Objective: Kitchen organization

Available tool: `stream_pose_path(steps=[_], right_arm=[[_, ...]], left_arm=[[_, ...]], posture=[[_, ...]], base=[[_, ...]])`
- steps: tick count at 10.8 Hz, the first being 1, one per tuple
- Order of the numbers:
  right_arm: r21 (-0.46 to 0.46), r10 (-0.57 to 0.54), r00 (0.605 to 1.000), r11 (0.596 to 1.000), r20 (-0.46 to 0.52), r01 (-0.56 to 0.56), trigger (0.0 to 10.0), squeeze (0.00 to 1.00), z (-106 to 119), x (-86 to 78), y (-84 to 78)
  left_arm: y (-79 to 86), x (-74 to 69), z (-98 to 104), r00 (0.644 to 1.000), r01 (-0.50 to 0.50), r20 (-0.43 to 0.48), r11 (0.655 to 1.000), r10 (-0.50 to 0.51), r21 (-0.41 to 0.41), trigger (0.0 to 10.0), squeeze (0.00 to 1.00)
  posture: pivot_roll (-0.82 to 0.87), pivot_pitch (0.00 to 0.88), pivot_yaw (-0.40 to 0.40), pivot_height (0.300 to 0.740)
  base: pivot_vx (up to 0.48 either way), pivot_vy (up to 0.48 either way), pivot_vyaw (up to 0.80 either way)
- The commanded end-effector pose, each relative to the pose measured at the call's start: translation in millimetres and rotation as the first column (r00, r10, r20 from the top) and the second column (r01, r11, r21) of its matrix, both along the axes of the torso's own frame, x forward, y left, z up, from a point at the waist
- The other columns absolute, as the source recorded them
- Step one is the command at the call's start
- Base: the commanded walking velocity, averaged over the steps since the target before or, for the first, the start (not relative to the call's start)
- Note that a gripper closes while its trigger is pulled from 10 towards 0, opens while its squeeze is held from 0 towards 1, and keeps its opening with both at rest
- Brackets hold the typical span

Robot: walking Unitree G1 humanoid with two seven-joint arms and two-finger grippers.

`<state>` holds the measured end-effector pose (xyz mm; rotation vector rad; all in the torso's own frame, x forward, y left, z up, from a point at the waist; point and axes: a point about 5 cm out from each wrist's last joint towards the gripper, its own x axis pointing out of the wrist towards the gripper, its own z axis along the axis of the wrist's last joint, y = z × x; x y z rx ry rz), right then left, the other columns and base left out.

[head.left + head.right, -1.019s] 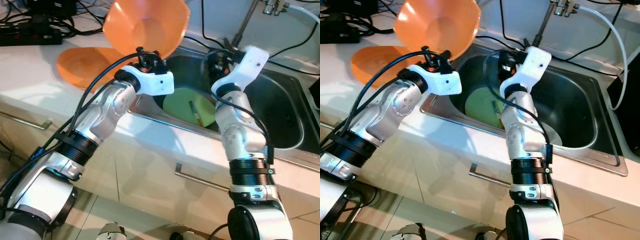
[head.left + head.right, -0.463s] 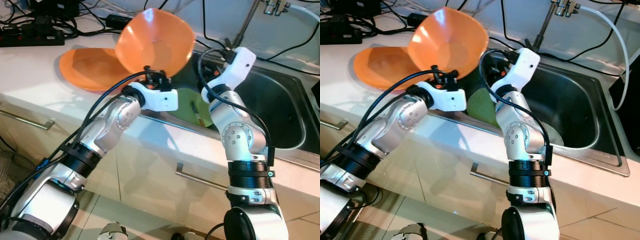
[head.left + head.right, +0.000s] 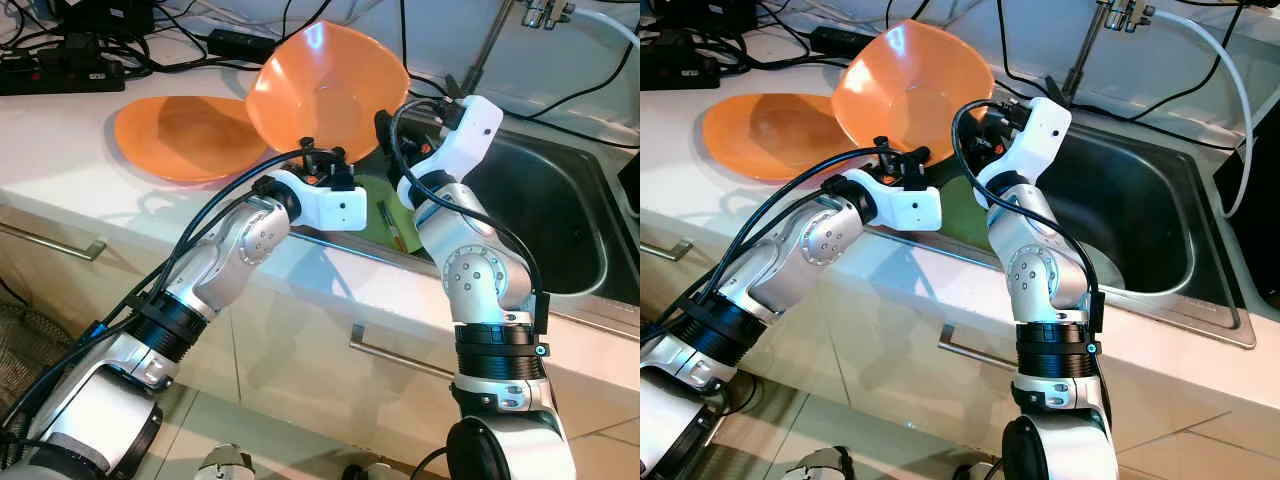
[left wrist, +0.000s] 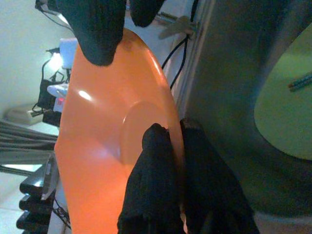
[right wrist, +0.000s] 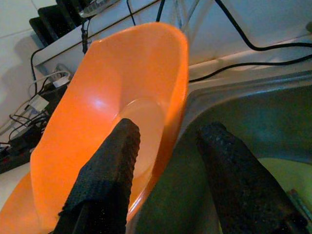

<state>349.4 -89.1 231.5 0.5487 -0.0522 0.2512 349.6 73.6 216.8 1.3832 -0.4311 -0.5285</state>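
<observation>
An orange bowl (image 3: pixel 325 85) hangs tilted on edge over the counter beside the sink's left rim. My left gripper (image 3: pixel 318 158) is shut on its lower rim, and the left wrist view shows both fingers (image 4: pixel 156 185) pinching that rim. From the sink side, my right gripper (image 5: pixel 170 175) stands open astride the bowl's rim, one finger (image 5: pixel 107 175) against the inside of the bowl (image 5: pixel 112 97) and the other over the sink. An orange plate (image 3: pixel 180 135) lies flat on the counter to the left. In the sink lies a green plate (image 3: pixel 372 200) with a thin utensil (image 3: pixel 390 228) on it.
The steel sink (image 3: pixel 560 200) opens to the right, with a faucet (image 3: pixel 495 40) behind it. A black power strip (image 3: pixel 60 72) and cables run along the back of the white counter. Cabinet handles (image 3: pixel 400 360) stick out below the counter's front edge.
My left gripper has brought the bowl down and to the right, toward the sink. My right gripper has swung left until its fingers straddle the bowl's rim.
</observation>
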Motion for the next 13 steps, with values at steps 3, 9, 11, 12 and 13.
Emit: stream_pose_path(steps=[3, 9, 11, 12, 13], right_arm=[[-0.008, -0.016, 1.000, 1.000, -0.021, 0.016, 10.0, 0.00, -4.3, -0.9, -4.8], [-0.006, -0.026, 0.999, 1.000, -0.025, 0.026, 0.0, 0.00, -5.4, 0.6, -4.4], [-0.008, -0.018, 0.999, 1.000, -0.026, 0.018, 0.0, 0.00, -5.8, 0.8, -2.9], [-0.009, -0.017, 0.999, 1.000, -0.027, 0.017, 0.0, 0.00, -6.2, 0.7, -2.5], [-0.008, -0.016, 0.999, 1.000, -0.028, 0.015, 0.0, 0.00, -6.7, 0.5, -2.2]], left_arm=[[-12.0, -10.3, 16.1, 0.995, 0.083, 0.061, 0.997, -0.082, -0.009, 10.0, 0.00], [-6.3, -11.5, 17.0, 0.995, 0.071, 0.068, 0.997, -0.071, -0.002, 10.0, 0.00], [-4.8, -11.2, 19.1, 0.994, 0.063, 0.091, 0.998, -0.063, 0.001, 10.0, 0.00], [-4.7, -11.2, 19.4, 0.993, 0.063, 0.095, 0.998, -0.063, 0.001, 10.0, 0.00], [-5.0, -11.5, 19.9, 0.993, 0.066, 0.101, 0.998, -0.066, 0.000, 10.0, 0.00]], posture=[[0.05, 0.075, -0.113, 0.740], [0.05, 0.090, -0.120, 0.740], [0.06, 0.086, -0.122, 0.740], [0.06, 0.086, -0.122, 0.740], [0.06, 0.083, -0.121, 0.740]], base=[[0.000, 0.000, 0.00], [0.000, 0.000, 0.00], [0.000, 0.000, 0.00], [0.000, 0.000, 0.00], [0.000, 0.000, 0.00]])
